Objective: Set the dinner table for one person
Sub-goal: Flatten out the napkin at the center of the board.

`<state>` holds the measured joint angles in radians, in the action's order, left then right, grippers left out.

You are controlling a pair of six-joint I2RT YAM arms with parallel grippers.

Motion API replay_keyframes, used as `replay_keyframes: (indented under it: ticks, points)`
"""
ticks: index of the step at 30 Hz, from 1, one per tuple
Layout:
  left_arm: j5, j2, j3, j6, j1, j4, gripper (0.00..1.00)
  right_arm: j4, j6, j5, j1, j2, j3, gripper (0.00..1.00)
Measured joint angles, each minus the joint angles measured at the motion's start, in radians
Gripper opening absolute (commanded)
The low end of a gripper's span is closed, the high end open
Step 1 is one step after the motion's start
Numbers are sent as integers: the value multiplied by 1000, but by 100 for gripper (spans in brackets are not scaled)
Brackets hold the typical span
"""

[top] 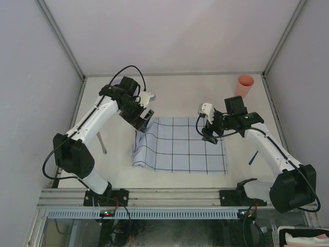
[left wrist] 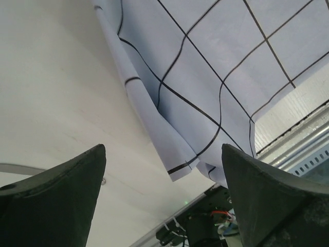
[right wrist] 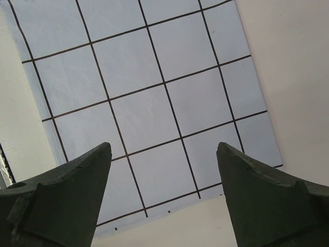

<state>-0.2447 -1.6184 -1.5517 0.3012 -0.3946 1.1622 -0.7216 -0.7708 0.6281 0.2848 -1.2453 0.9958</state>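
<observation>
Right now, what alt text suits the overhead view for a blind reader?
A pale blue grid cloth lies on an off-white table, flat on the right, rumpled along its left edge. The left gripper and right gripper hang open over its far corners. A pink cup stands at the table's far right corner.

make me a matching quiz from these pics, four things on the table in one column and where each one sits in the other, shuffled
Things:
1. pink cup
2. checked cloth
3. thin blue item
4. thin grey item

Places:
a. middle of the dinner table, its left edge rumpled
b. near the right edge, towards the front
c. far right corner
d. left side, towards the front

Pairs: 1-c, 2-a, 3-b, 4-d
</observation>
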Motion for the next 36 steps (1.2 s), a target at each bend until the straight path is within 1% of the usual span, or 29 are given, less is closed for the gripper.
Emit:
replay_keyframes:
  ticks: [2,5,8,10,11,14,15,16,17,22,25,27,31,34,36]
  points:
    - [7,0,34,-15,-7,-2,96,3,0,0,0,15,-11,83]
    - [19,0,68,-32,-19,-2,91,7,0,0,0,27,-21,83]
    - [37,0,86,-34,-24,-10,77,9,0,2,0,28,-24,84]
    - [45,-5,96,-36,-24,-17,65,13,0,4,0,28,-27,84]
    - [51,-10,99,-37,-24,-20,56,14,0,5,0,28,-27,84]
    - [58,-32,100,-31,-24,-28,30,15,0,8,0,28,-28,84]
    - [59,-39,100,-28,-24,-30,21,15,0,8,0,28,-29,84]
    - [60,-45,100,-26,-24,-31,7,15,0,9,0,28,-29,84]
    - [61,-50,100,-26,-24,-32,1,15,0,8,0,28,-29,84]
    - [83,-63,96,-20,-24,-25,0,21,0,9,-1,36,-44,84]
    - [90,-78,57,-18,-24,22,0,23,0,10,-1,40,-56,84]
    - [98,-103,-27,-12,-24,85,0,23,-1,10,0,40,-64,84]
    - [137,-138,-260,0,-26,191,0,25,-8,9,11,14,-68,84]
    - [187,-140,-426,12,-29,247,6,28,-11,-1,32,-39,-69,85]
    - [216,-139,-478,24,-29,263,10,30,-14,-10,48,-71,-69,85]
